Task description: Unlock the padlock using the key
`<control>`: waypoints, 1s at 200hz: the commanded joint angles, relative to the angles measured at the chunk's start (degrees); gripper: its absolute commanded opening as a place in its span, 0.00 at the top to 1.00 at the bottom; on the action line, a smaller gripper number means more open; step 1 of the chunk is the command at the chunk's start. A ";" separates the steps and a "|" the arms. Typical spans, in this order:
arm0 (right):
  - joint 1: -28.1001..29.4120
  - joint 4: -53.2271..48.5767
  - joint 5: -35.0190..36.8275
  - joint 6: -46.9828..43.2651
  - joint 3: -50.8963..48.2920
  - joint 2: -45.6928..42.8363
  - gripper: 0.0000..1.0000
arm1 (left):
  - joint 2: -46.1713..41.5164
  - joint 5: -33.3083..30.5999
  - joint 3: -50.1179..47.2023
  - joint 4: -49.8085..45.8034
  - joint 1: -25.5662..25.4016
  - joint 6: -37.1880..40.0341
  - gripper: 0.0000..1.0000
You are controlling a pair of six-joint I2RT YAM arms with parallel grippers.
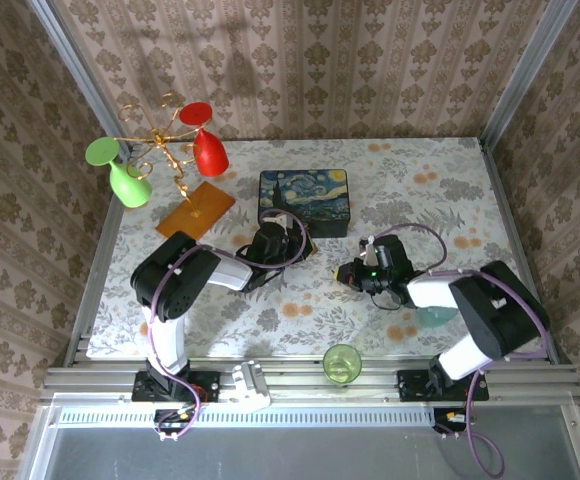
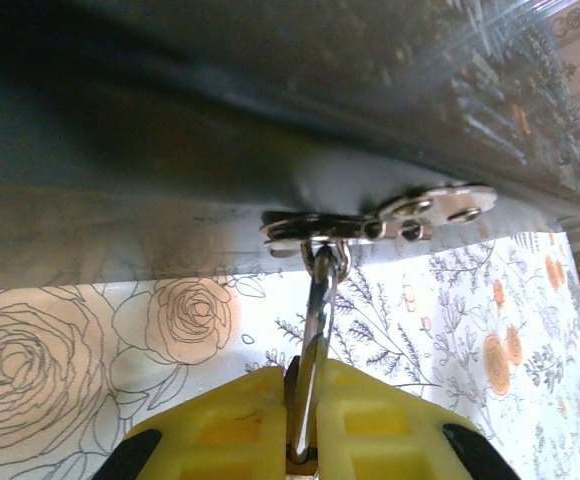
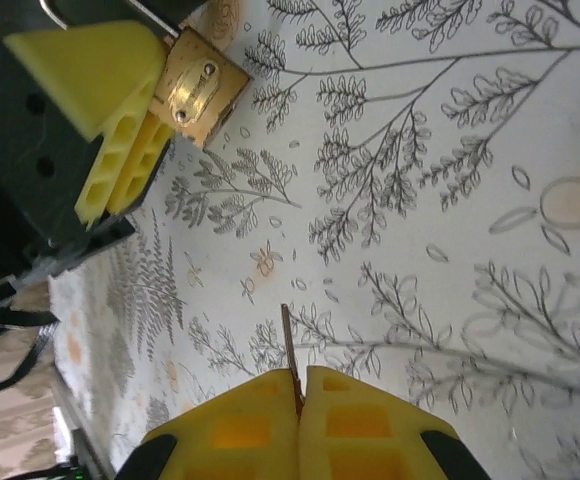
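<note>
The brass padlock [image 3: 198, 90] hangs by its thin silver shackle [image 2: 320, 300] from the clasp [image 2: 420, 212] on the front of the painted box [image 1: 305, 200]. My left gripper [image 2: 310, 378] is shut on the padlock, its yellow fingers [image 3: 120, 110] pinching the shackle from both sides. My right gripper [image 3: 300, 378] is shut on the key [image 3: 288, 345], whose thin dark blade sticks out past the fingertips. The key hovers over the flowered tablecloth, some way short of the padlock. In the top view the left gripper [image 1: 292, 240] is at the box's front and the right gripper [image 1: 351, 272] faces it from the right.
A gold rack [image 1: 160, 140] with a red and a green glass hanging on it stands at the back left, above an orange board [image 1: 195, 208]. A green cup [image 1: 342, 362] sits at the near edge. A teal object [image 1: 435, 316] lies under the right arm.
</note>
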 commanded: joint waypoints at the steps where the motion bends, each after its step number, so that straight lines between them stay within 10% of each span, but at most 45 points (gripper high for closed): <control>1: -1.96 9.84 -13.50 1.96 2.99 4.59 1.00 | -1.49 1.50 0.38 2.45 -0.10 -4.20 0.95; 125: -7.28 46.52 -20.28 21.75 3.51 24.33 1.00 | -1.85 0.67 -3.12 18.22 -0.95 -17.30 1.00; 200: -7.23 47.28 -19.92 22.11 3.88 24.96 1.00 | -0.72 0.27 -4.06 20.86 -1.32 -19.16 1.00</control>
